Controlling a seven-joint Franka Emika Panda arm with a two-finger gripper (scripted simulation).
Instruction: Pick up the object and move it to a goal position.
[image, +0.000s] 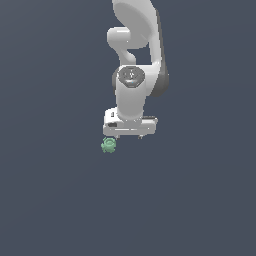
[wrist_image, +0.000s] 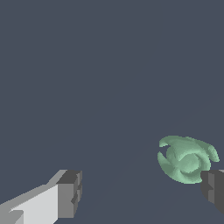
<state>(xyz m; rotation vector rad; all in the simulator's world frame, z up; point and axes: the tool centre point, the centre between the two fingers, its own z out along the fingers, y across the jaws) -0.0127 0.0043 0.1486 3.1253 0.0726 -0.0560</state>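
Gripper (image: 129, 136) with jaws apart above the surface; mint-green object (image: 108, 145) beside one fingertip (wrist_image: 213, 189), ungrasped.

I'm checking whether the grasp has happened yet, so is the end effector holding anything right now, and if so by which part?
Nothing is held. The end effector is open, and the mint-green lumpy object sits off-centre beside one fingertip, not clamped between both.

No readable text, labels, brands, numbers or signs in either view. Checked the glossy white robot arm (image: 134, 65), the small mint-green lumpy matte object (wrist_image: 186, 159) and the plain dark slate-grey tabletop (image: 55, 200): all unmarked.
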